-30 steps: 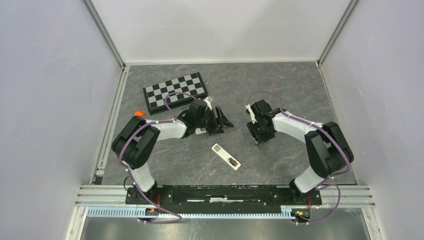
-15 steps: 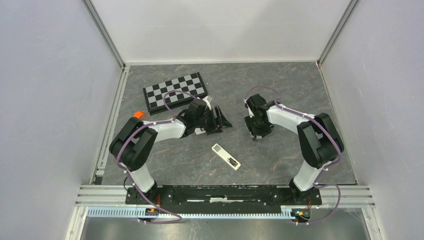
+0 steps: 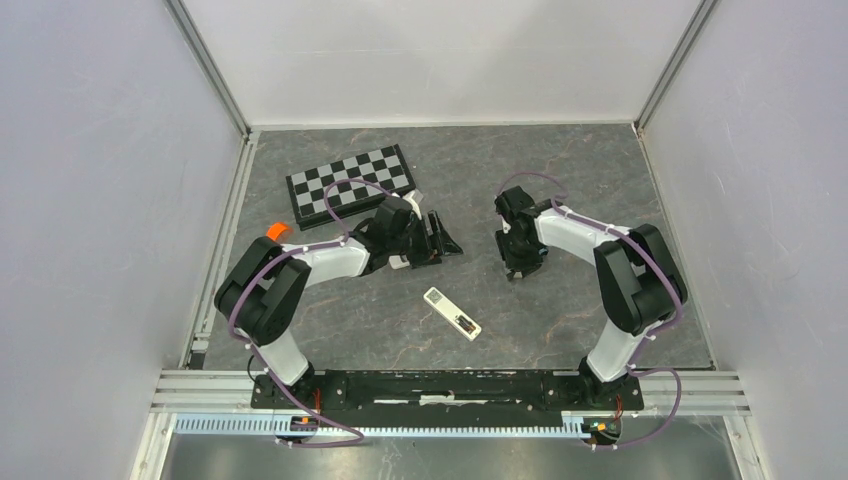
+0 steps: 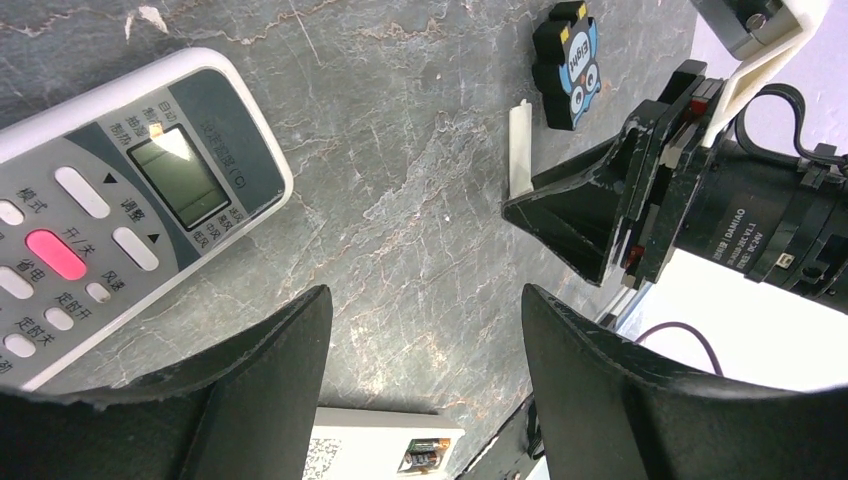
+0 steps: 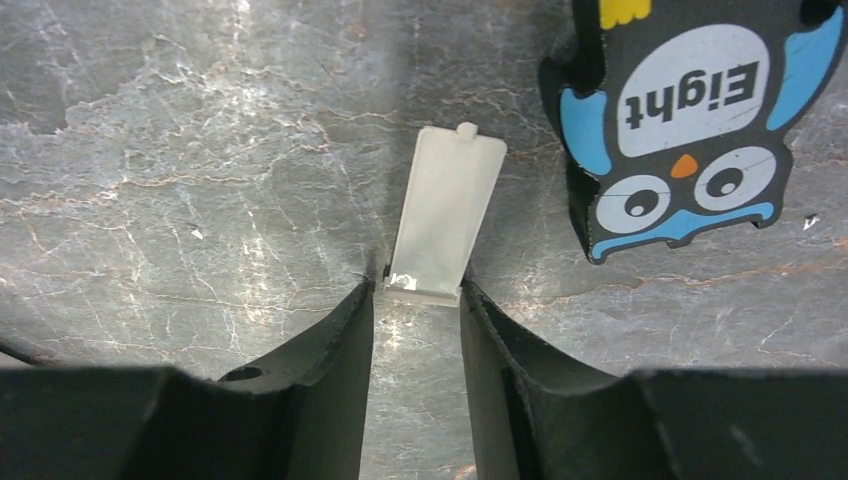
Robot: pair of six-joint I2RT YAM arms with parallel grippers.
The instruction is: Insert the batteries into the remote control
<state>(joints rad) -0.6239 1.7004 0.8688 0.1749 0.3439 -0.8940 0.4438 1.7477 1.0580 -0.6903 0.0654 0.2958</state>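
The thin, probably light and slippery white plastic battery cover (image 5: 447,210) is being straddled edgewise by the right claw (image 5: 416,292), clamping not discernible.

The slim white remote control (image 3: 452,313) lies flat and diagonal, back up, its recess open with dark batteries (image 3: 464,323) seemingly inside. Its white battery cover (image 5: 445,215) lies well apart.

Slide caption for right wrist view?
Right gripper straddles the near end of a white cover on the table, owl gadget alongside.
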